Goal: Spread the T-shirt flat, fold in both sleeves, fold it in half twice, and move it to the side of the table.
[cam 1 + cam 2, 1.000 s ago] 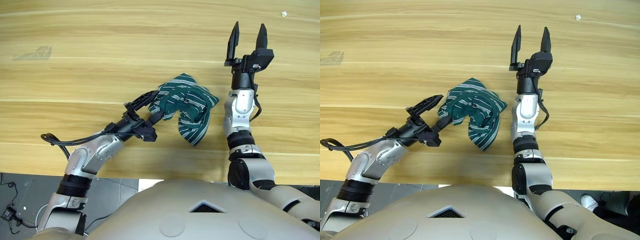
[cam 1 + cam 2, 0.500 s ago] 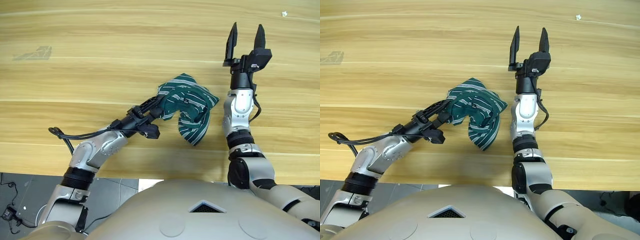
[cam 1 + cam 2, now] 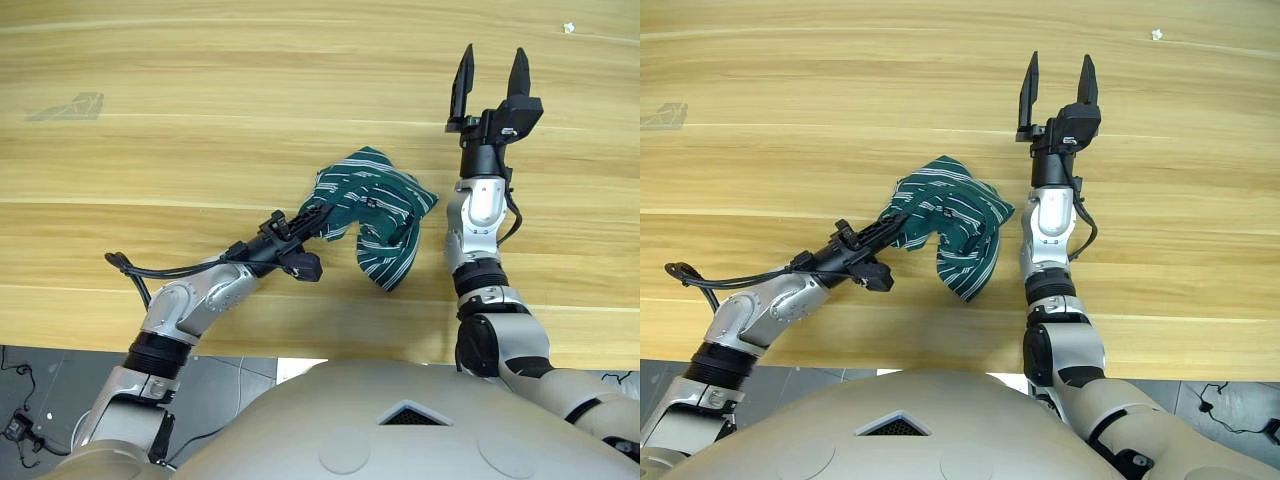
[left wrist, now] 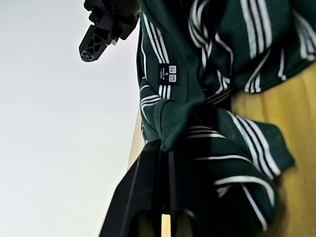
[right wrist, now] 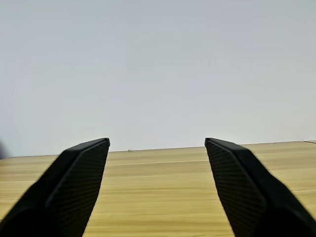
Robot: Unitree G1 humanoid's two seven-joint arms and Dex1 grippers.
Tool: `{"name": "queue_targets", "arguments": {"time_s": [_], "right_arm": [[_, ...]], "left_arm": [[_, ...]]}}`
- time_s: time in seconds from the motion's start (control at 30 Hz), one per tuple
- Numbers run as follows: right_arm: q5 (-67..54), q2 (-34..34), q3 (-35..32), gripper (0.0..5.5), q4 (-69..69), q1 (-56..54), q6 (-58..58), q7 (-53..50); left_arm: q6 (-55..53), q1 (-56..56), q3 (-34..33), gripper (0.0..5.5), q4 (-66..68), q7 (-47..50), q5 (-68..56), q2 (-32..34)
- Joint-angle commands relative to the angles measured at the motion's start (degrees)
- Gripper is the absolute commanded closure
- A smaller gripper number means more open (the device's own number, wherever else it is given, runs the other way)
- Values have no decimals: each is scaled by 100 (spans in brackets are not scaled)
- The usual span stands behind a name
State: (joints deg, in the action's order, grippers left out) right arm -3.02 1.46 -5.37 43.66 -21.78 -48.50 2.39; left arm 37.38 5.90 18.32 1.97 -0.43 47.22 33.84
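The wooden surface (image 3: 200, 60) runs the whole width of the scene, its boards lying left to right. Near its middle, closer to the near edge, lies the T-shirt (image 3: 375, 210), dark green with white stripes, bunched in a crumpled heap rather than spread out. One lobe of it trails toward the near side.

The left end effector (image 3: 318, 215) comes in low from the near left, its fingers clenched on a fold at the shirt's left edge. The left wrist view shows the cloth pinched at the tips, with a small dark label (image 4: 169, 74) on the fabric just beyond.

The right end effector (image 3: 492, 68) stands to the right of the shirt and farther off. It is apart from the cloth, its two fingers spread wide and pointing away toward the far side.

A grey smudge (image 3: 68, 106) marks the far left of the surface. A tiny white scrap (image 3: 568, 28) lies at the far right.
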Motion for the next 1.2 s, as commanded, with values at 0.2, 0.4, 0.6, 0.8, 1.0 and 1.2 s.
{"name": "queue_targets", "arguments": {"time_s": [0.2,0.4,0.6,0.8,1.0,1.2], "right_arm": [[-331,-277,147,193,-730,348,67,630],[-1259,-921,1204,193,-3714,2315,1461,2155],[-1905,-2018,1991,193,-6132,4196,3078,3005],[-1938,-2270,2089,193,-6720,5386,3909,2869],[-1906,-2227,2216,193,-6856,5924,4626,2582],[-1788,-2156,2298,193,-6675,5870,5012,2571]], "left_arm": [[-241,-69,-90,549,-858,-1154,-1474,214],[-1878,-195,-194,549,-2117,-2861,-2727,334],[-4216,-1159,-405,549,-3199,-3895,-3302,113],[-5377,-2380,111,549,-3209,-4320,-3005,-224],[-5659,-2758,632,549,-3083,-4459,-2827,-474],[-5941,-2804,629,549,-3398,-4520,-2919,-547]]}}
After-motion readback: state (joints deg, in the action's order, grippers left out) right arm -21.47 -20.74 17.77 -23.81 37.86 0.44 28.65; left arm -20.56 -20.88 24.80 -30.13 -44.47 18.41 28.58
